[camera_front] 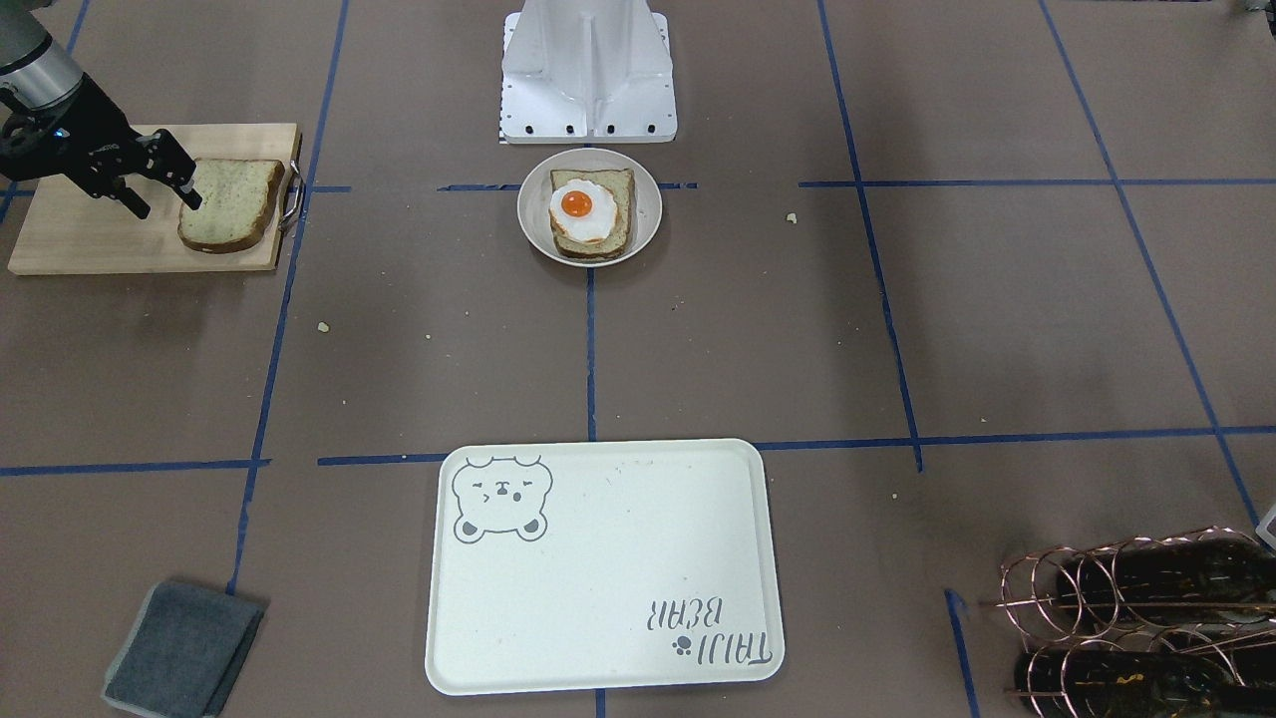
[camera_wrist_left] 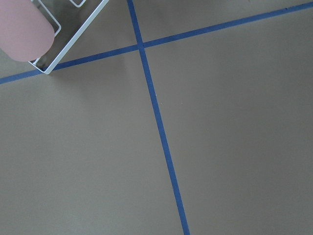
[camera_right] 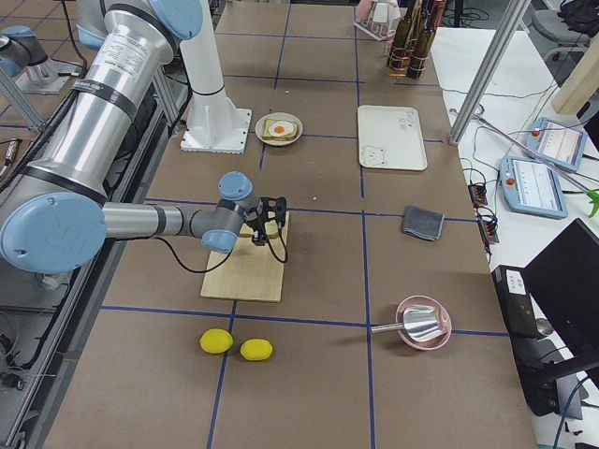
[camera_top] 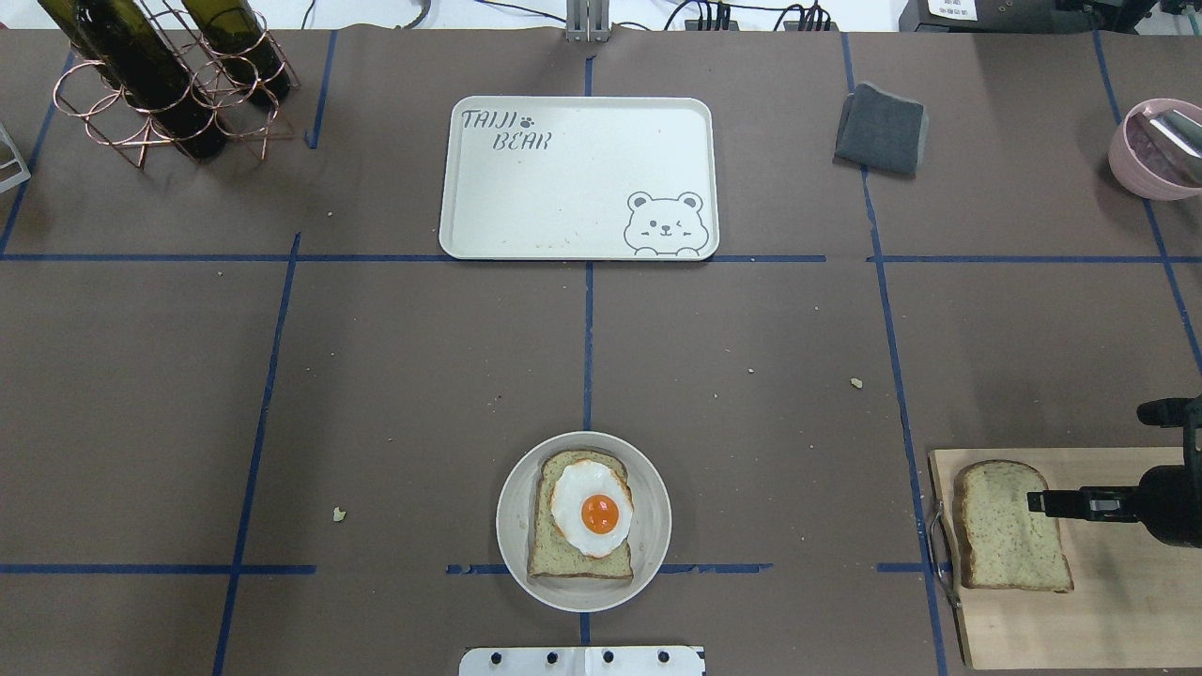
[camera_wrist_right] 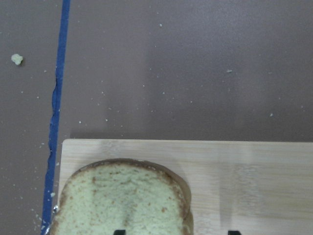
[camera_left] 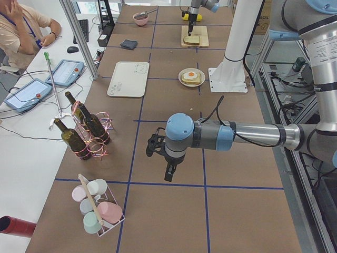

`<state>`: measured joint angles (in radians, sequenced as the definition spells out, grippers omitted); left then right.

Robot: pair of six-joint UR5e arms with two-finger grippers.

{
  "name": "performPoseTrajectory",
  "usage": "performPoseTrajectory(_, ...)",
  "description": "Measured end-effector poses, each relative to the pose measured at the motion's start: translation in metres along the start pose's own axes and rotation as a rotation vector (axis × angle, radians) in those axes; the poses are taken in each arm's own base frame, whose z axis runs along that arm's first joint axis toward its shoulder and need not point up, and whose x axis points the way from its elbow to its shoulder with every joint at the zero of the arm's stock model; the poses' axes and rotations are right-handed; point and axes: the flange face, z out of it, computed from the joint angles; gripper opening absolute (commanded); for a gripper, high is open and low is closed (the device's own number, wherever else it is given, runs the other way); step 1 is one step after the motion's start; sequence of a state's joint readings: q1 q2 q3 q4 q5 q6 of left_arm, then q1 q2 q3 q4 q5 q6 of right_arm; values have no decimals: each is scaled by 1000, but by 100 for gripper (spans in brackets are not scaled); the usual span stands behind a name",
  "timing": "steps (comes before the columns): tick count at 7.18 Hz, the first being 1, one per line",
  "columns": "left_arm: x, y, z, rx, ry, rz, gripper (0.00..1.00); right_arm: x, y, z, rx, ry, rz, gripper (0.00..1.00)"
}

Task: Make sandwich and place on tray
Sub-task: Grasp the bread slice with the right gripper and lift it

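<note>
One bread slice [camera_front: 231, 202] lies on the wooden cutting board [camera_front: 100, 239] at my right; it also shows in the overhead view [camera_top: 1009, 526] and the right wrist view [camera_wrist_right: 122, 200]. My right gripper [camera_front: 167, 204] is open, low over that slice's outer edge, one fingertip [camera_wrist_right: 119, 231] over the bread and the other over the board. The second slice [camera_front: 610, 237] lies in a round pale dish [camera_front: 646, 199] with the fried egg [camera_front: 583, 207] on top. The cream bear tray [camera_front: 598, 568] holds nothing. My left gripper [camera_left: 168, 174] hangs far off over bare table; it is open.
A folded grey cloth [camera_top: 881, 129] lies right of the tray. A copper rack with wine bottles [camera_top: 160, 75] stands at the far left. A pink bowl [camera_top: 1150, 150] sits far right. A rack of cups [camera_left: 97, 211] and two lemons [camera_right: 217, 340] lie at the table's ends.
</note>
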<state>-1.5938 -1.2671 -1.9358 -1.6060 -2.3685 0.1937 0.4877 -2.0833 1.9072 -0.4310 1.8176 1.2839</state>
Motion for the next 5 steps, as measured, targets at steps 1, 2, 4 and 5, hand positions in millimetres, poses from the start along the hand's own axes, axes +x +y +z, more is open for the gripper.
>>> performPoseTrajectory(1, 0, 0, 0, 0, 0, 0, 100, 0, 2, 3, -1, 4, -5, 70)
performPoseTrajectory(2, 0, 0, 0, 0, 0, 0, 100, 1, 4, 5, -3, 9, -9, 61)
performPoseTrajectory(4, 0, 0, 0, 0, 0, -1, 100, 1, 6, 8, -5, 11, -13, 14)
performPoseTrajectory(5, 0, 0, 0, 0, 0, -1, 100, -1, 5, 9, -5, 9, -12, 0)
